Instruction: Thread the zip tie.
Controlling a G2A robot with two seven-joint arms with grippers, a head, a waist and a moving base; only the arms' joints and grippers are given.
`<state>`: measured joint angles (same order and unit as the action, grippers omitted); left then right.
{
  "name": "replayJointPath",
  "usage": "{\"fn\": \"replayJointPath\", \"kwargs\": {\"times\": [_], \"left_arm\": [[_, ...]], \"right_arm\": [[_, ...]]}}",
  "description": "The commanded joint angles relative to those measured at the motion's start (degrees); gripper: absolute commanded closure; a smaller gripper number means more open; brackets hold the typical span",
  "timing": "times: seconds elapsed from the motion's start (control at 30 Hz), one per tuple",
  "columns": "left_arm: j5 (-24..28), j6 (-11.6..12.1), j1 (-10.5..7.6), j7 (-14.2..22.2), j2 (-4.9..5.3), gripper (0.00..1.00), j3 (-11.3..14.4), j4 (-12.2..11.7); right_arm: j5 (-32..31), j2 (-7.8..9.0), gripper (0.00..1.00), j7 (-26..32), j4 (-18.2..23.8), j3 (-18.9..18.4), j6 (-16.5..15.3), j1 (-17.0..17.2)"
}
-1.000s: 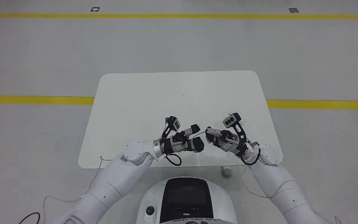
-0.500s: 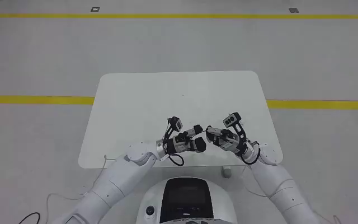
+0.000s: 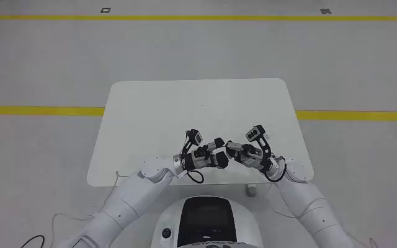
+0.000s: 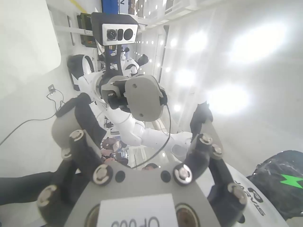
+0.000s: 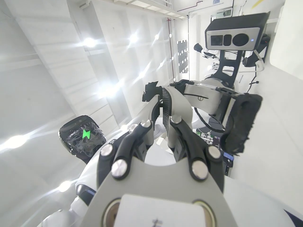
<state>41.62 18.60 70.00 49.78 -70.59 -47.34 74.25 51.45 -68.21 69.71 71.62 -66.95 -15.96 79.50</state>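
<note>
The zip tie was too fine to pick out, so where it lay could not be told. The right gripper (image 5: 158, 95) had its fingers drawn almost together, with only a slit between them, and whether anything was pinched there could not be told. Its tip sat between the wide-spread fingers of the left gripper (image 4: 139, 106), which gripped nothing visible. The two met nose to nose above the white table (image 3: 136, 124), over its near half.
</note>
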Motion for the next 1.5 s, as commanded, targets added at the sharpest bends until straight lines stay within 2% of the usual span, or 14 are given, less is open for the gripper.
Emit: {"fn": "replayJointPath", "kwargs": {"times": [0.0, 0.37, 0.57, 0.77, 0.87, 1.3, 1.33, 1.37, 1.4, 1.47], "left_arm": [[0.06, 0.03, 0.01, 0.06, 0.07, 0.00, -0.26, -0.06], [-1.59, 0.16, 0.52, -1.53, 0.57, 0.01, -1.66, 0.20], [-3.18, -0.09, 0.86, -2.74, 0.83, 0.16, -2.12, 0.82], [-4.11, -0.56, 1.23, -3.54, 1.07, 0.49, -2.54, 1.24], [-4.51, -0.82, 1.32, -3.77, 1.18, 0.55, -2.72, 1.40], [-4.38, -1.11, 1.67, -3.62, 1.33, 0.62, -2.83, 1.96], [-4.38, -1.11, 1.67, -3.62, 1.33, 0.66, -2.83, 1.96], [-4.38, -1.11, 1.67, -3.62, 1.33, 0.79, -2.83, 1.96], [-4.38, -1.11, 1.67, -3.62, 1.33, 0.81, -2.83, 1.96], [-4.38, -1.11, 1.67, -3.62, 1.33, 0.76, -2.83, 1.96]], "right_arm": [[-0.78, 0.11, 1.00, 0.12, 0.08, -0.24, 0.27, 0.05], [-6.71, 1.13, 1.00, -0.17, 1.71, -2.56, 0.65, 1.24], [-10.05, 1.59, 1.00, -1.38, 2.57, -3.37, 0.78, 1.82], [-11.79, 1.91, 1.00, -2.74, 2.97, -4.12, 0.77, 2.23], [-12.84, 2.05, 1.00, -3.68, 3.00, -4.46, 0.49, 2.32], [-13.71, 2.15, 1.00, -4.40, 2.93, -4.43, 0.37, 2.23], [-13.71, 2.15, 1.00, -4.40, 2.93, -4.43, 0.37, 2.23], [-13.71, 2.15, 1.00, -4.40, 2.93, -4.43, 0.37, 2.23], [-13.71, 2.15, 1.00, -4.40, 2.93, -4.43, 0.37, 2.23], [-13.71, 2.15, 1.00, -4.40, 2.93, -4.43, 0.37, 2.23]]}}
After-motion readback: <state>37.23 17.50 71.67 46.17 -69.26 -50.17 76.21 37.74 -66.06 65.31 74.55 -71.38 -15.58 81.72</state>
